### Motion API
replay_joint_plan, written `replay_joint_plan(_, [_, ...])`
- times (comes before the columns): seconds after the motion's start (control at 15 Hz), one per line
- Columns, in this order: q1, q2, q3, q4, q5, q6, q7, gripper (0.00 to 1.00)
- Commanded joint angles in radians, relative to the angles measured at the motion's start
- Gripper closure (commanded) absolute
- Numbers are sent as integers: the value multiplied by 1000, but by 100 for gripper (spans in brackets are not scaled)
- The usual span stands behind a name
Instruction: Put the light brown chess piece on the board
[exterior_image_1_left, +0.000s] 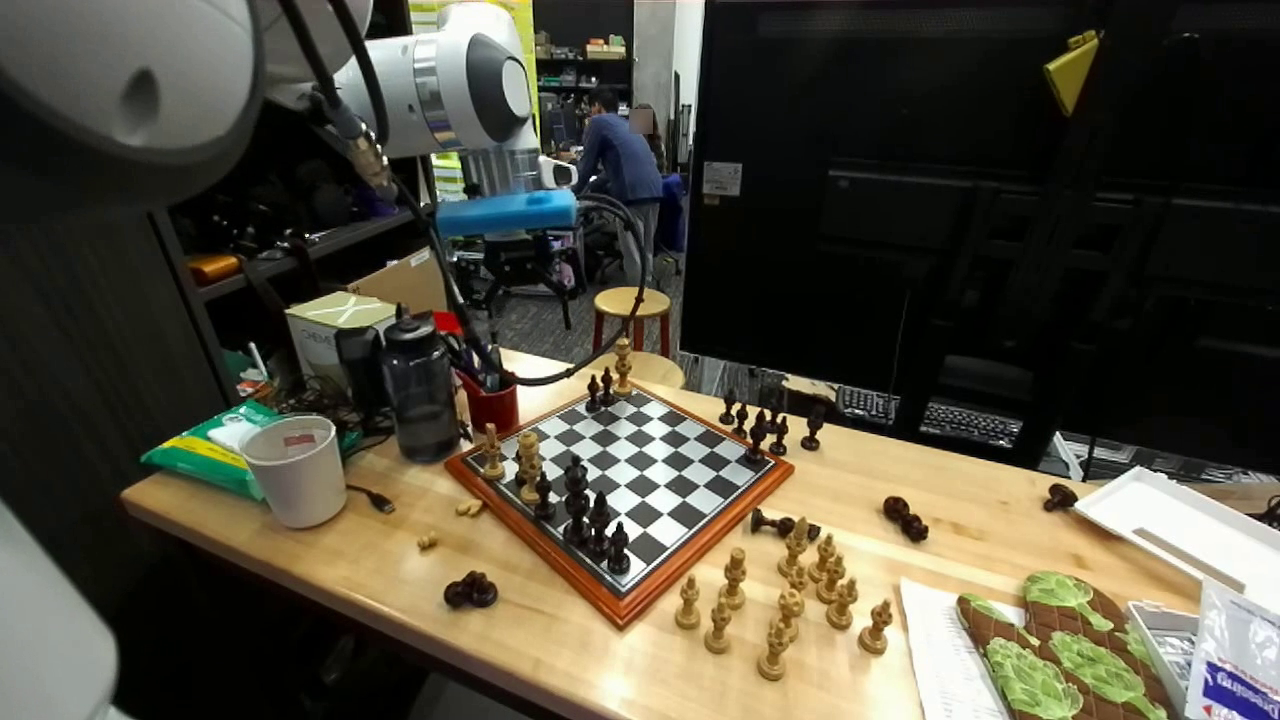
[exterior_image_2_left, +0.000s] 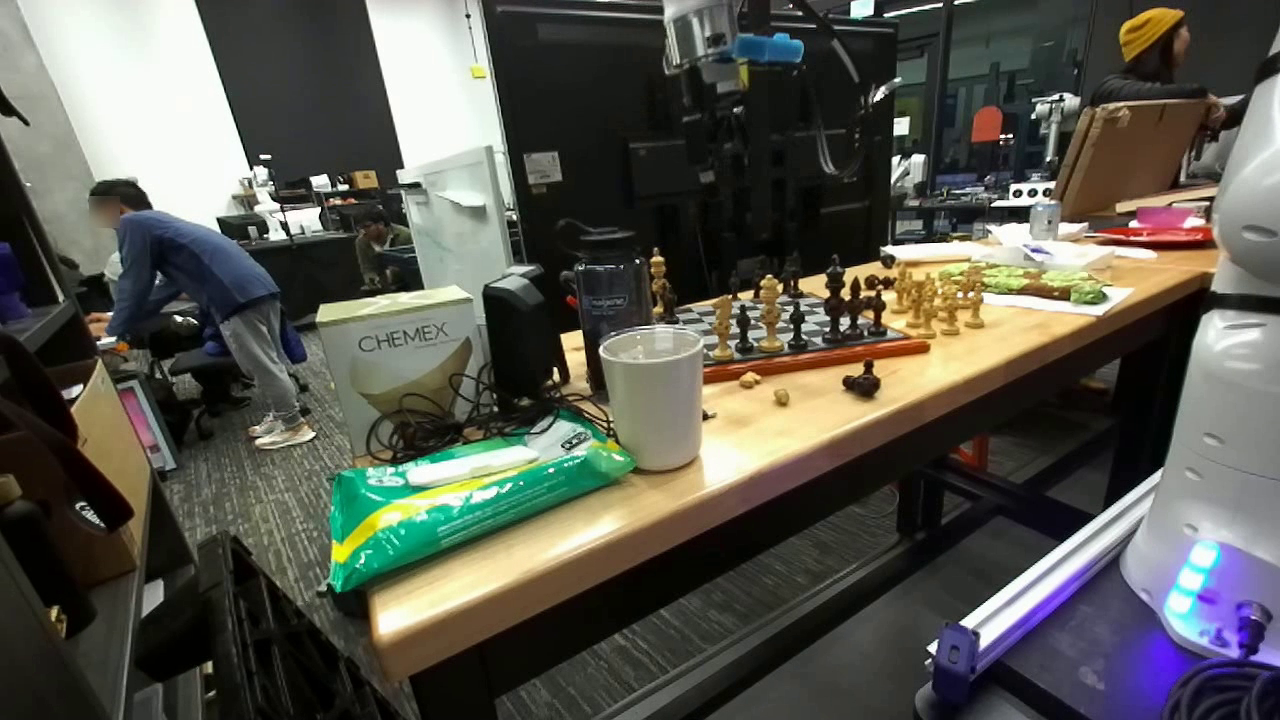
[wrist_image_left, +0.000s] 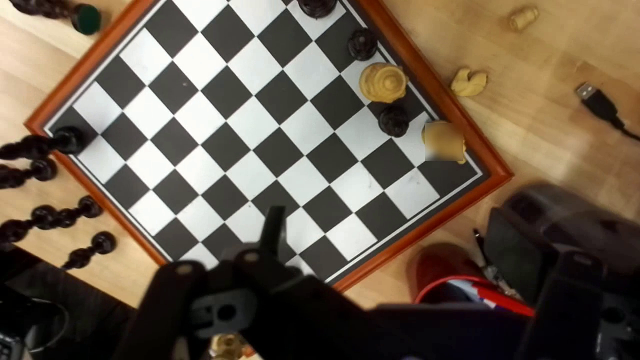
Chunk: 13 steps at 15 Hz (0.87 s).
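Spread wide, the claw (exterior_image_1_left: 528, 305) hangs well above the wooden table (exterior_image_1_left: 380, 560), its two fingers far apart with nothing held between them. Below the claw, on that table, lies the board (exterior_image_1_left: 655, 455), a checkered square of black and white in a thick reddish-brown frame. Near one corner of the frame stands a dark water bottle (exterior_image_1_left: 425, 390); a white cup (exterior_image_1_left: 300, 485) is farther off toward the table's end, and a red cup (exterior_image_1_left: 492, 408) sits just beside the frame.

Three light brown chess pieces (exterior_image_1_left: 530, 470) stand upright on the board, lower than the claw and apart from it. Two of them, in the wrist view, are ahead of the fingers, along a single edge of the frame; the third shows at the bottom of that view, partly hidden by the claw, and in an exterior view it stands at a corner of the board. Further light brown pieces (exterior_image_1_left: 735, 580) stand in a cluster on the table beside the board, well apart from the claw. Which of these the task means cannot be told. Dark pieces (exterior_image_1_left: 575, 500) share the board, and some lie on their sides on the table. Small light brown bits (wrist_image_left: 468, 81) lie near the frame.
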Motion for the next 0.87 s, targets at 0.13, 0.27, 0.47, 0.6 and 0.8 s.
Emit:
replay_joint_plan(0.13, [-30,-80,-20,-79,-10,92,211,0])
replay_joint_plan(0.27, [-40,-98,-25,-101,-9,120,280,0])
replay_joint_plan(0.47, [-43,-59,-25,-65,-3,105,274,0])
replay_joint_plan(0.6, [-46,-70,-27,-76,-3,111,290,0])
replay_joint_plan(0.8, [-47,-73,-27,-79,-3,113,298,0])
